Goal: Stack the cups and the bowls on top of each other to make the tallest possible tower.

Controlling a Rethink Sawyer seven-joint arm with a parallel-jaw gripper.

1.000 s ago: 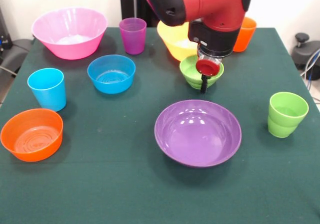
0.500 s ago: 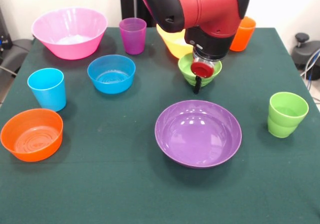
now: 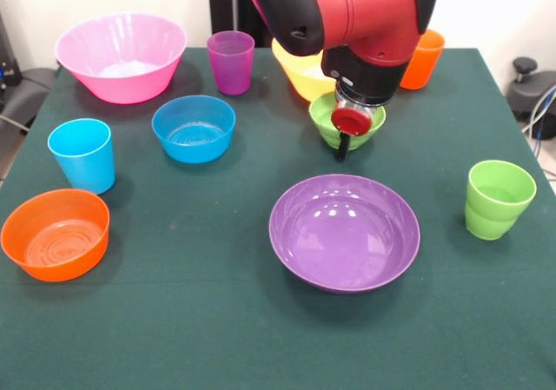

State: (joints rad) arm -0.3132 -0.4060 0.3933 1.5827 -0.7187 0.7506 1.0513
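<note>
On the green table (image 3: 200, 320), the gripper (image 3: 343, 147) hung over the green bowl (image 3: 326, 122), finger state indeterminable.

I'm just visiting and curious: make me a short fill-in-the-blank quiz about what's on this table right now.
1. The gripper hangs at the small ____ bowl.
2. The sky blue cup stands just behind the ____ bowl.
3. The bowl nearest the lime green cup is ____.

Missing words: green; orange; purple
</note>
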